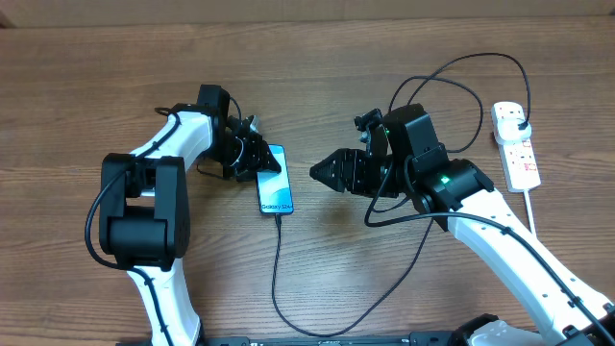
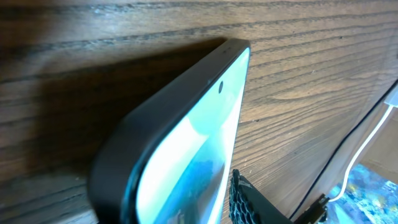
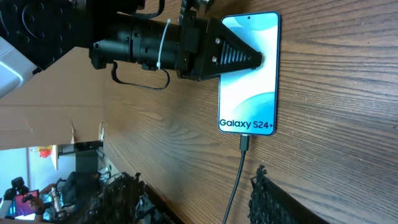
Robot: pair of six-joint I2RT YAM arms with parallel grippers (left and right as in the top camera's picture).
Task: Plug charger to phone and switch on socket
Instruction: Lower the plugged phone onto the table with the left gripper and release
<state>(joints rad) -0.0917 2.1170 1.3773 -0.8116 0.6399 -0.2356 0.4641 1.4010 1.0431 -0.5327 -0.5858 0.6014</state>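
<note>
Charger (image 3: 245, 143) tip sits in phone (image 1: 276, 192) lower edge, centre-left of frame: plugging looks done. Left gripper (image 1: 261, 165) rests on phone; jaw state cannot be told. Right gripper (image 1: 319, 173) open, empty, mid-frame. Socket (image 1: 519, 154), upper right, untouched: switching remains.

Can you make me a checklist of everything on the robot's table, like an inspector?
Surface: wooden table, bare grain.
Job's things: phone flat, screen lit; charger tip in its Galaxy-text end; socket beside the right arm, charger's plug in it, switches too small to read.
Clutter: nothing seen.
Hands: left hand touching the phone's other end, grip unclear; right hand open, empty, apart from phone.
Cables: charger loops across the table; thick white lead leaves the socket.
Surroundings: cardboard beyond the table.
</note>
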